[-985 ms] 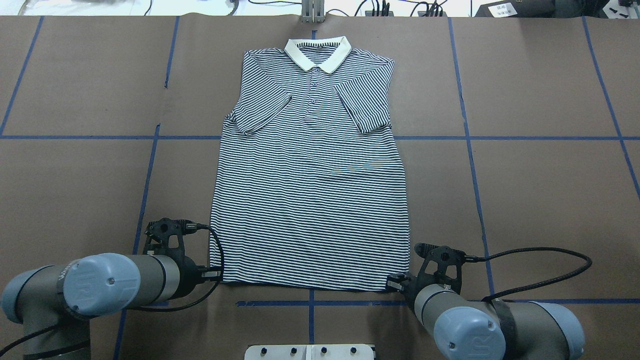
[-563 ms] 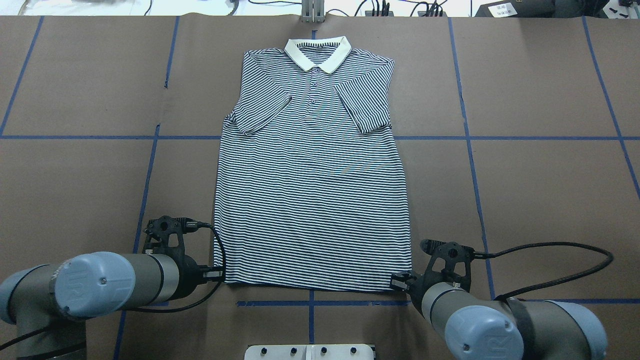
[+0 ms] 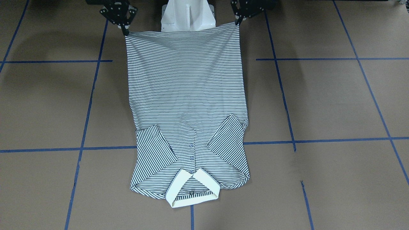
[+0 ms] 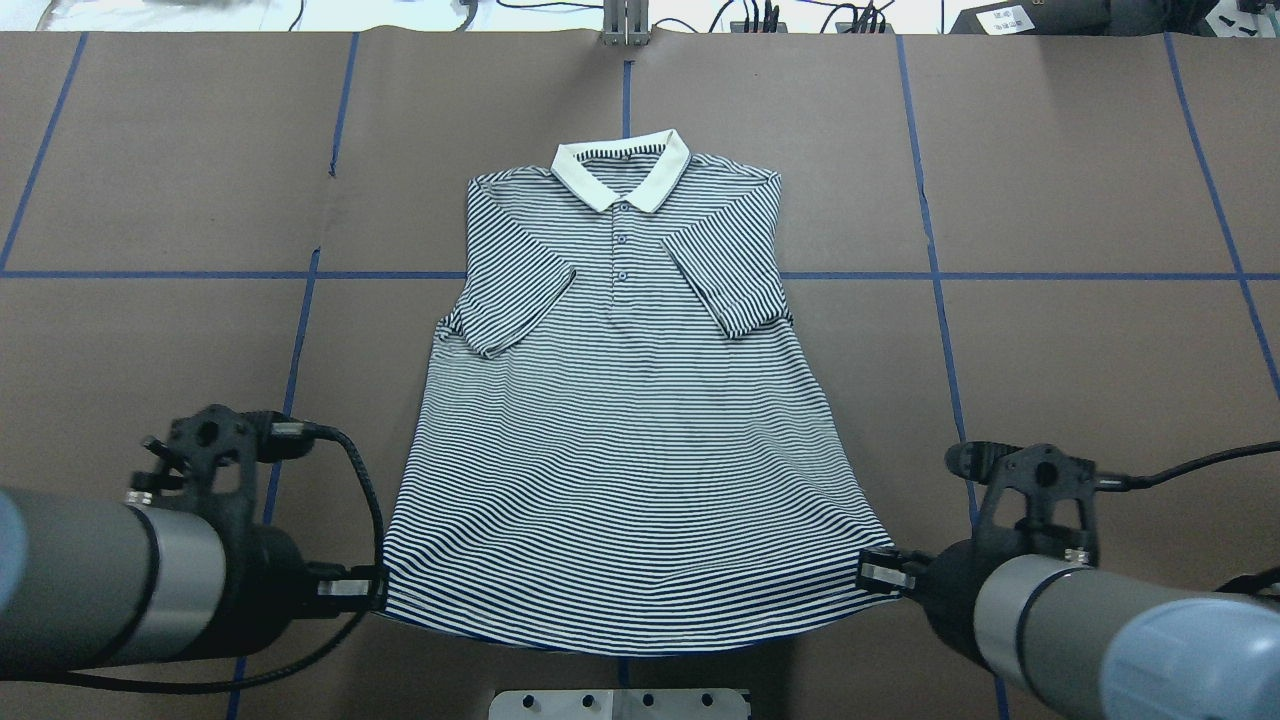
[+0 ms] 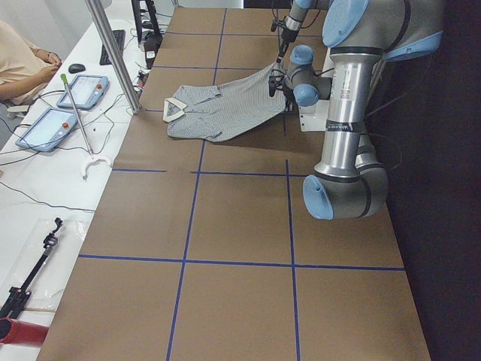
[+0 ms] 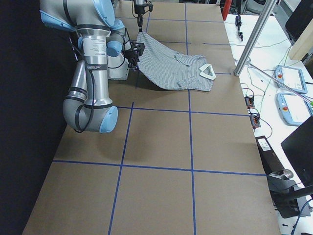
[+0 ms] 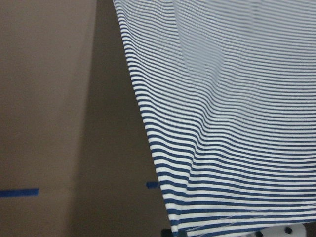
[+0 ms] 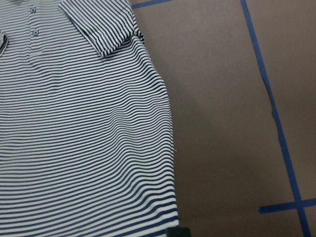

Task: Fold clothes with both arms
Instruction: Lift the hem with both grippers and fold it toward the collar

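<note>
One polo shirt (image 4: 620, 400), two tools (image 4: 376, 590) (image 4: 868, 573) at hem.

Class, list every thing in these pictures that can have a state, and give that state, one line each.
Navy-and-white striped polo shirt: front up, hem end lifted off the table, collar end lying flat.
Plain white collar: folded down.
Short striped sleeves: both folded inward over the chest.
Left black two-finger claw: shut on one hem corner.
Right black two-finger claw: shut on the other hem corner.

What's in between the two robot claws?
The hem of the striped polo shirt, stretched from left gripper to right gripper; the overhead view shows it.
</note>
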You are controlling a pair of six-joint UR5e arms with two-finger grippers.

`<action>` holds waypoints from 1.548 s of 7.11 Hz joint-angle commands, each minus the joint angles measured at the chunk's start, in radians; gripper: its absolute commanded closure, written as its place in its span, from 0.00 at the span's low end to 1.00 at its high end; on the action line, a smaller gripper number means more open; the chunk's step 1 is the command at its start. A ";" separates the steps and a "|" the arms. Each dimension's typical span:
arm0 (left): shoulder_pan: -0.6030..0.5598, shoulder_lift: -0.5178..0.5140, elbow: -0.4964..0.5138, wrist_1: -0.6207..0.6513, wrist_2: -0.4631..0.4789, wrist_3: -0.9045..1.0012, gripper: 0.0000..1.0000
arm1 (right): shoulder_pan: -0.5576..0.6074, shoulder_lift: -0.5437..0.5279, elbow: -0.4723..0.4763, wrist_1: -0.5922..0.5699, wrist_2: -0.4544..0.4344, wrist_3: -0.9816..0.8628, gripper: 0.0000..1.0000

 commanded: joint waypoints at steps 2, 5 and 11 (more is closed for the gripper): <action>-0.125 -0.174 0.001 0.225 -0.096 0.105 1.00 | 0.086 0.087 0.047 -0.125 0.109 -0.086 1.00; -0.331 -0.274 0.307 0.184 -0.092 0.306 1.00 | 0.361 0.366 -0.329 -0.110 0.190 -0.280 1.00; -0.473 -0.335 0.879 -0.309 -0.021 0.408 1.00 | 0.557 0.529 -0.949 0.319 0.217 -0.413 1.00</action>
